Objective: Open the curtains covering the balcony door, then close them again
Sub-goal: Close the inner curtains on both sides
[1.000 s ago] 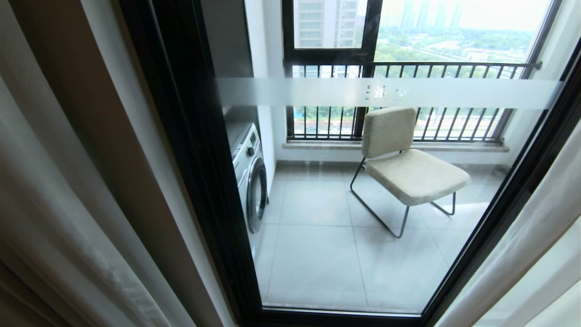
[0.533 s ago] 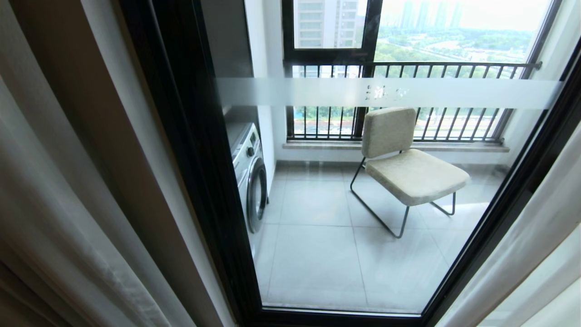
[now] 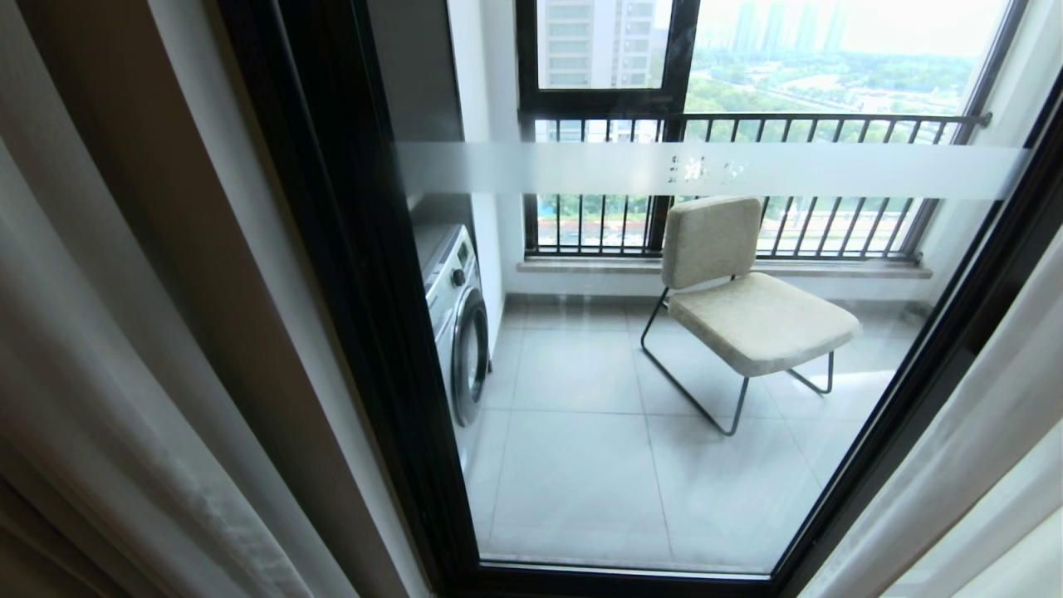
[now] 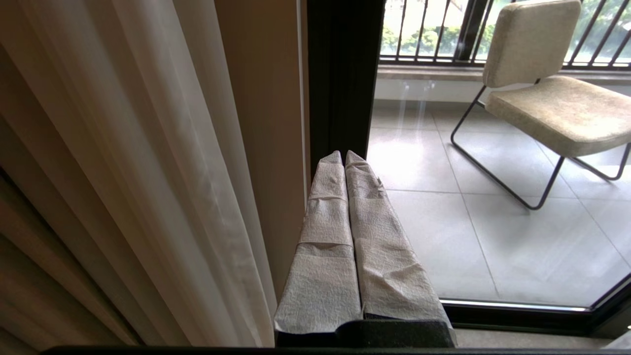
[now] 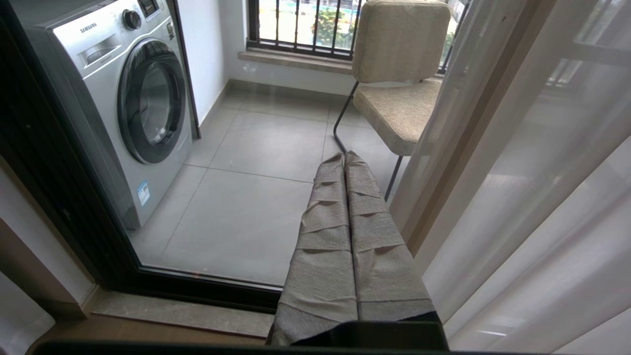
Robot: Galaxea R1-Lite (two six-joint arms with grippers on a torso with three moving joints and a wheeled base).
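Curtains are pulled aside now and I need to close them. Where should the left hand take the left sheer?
Probably its free inner edge, the edge nearest the door frame. Come from the glass side: the hanging folds leave a thin vertical edge to pinch. The left hand is shut, so open it first.

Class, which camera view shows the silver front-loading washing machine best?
The right wrist view: the silver front-loading washing machine shows its round door and controls. The head view gives only a narrow slice; the left wrist view shows none.

SAMSUNG brand name on the washing machine [image 5: 123, 98] top panel near its left corner, small unreadable lettering on balcony door's frosted band [image 3: 706, 170]
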